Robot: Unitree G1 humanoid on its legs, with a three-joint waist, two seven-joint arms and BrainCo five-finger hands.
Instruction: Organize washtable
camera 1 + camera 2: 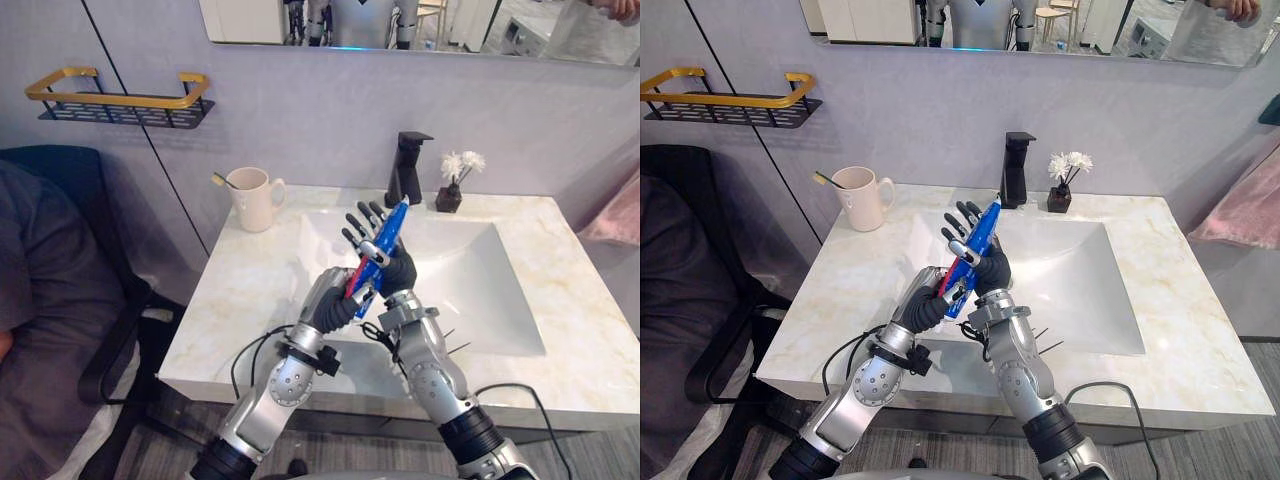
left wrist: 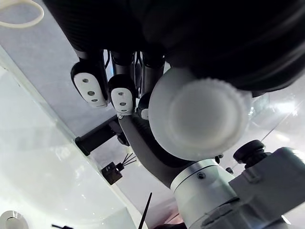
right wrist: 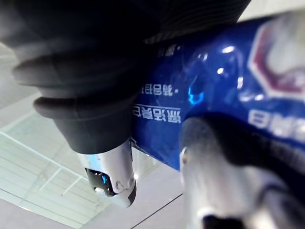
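Note:
A blue toothpaste tube [image 1: 385,243] with a red stripe stands tilted above the front left part of the sink basin [image 1: 470,270], held between both hands. My left hand [image 1: 335,305] is curled round its lower end; the white cap [image 2: 200,117] shows large in the left wrist view beside the fingers [image 2: 121,95]. My right hand [image 1: 398,270] lies behind the tube's middle, fingers [image 1: 356,222] pointing up and the thumb [image 3: 214,176] pressed across the blue tube [image 3: 205,90]. A cream mug [image 1: 252,197] holding a toothbrush stands on the counter at the back left.
A black faucet [image 1: 408,168] and a small vase of white flowers [image 1: 455,180] stand behind the basin. A gold-railed shelf [image 1: 120,100] hangs on the wall at left. A dark chair [image 1: 60,200] is at the left, pink cloth [image 1: 615,215] at the right.

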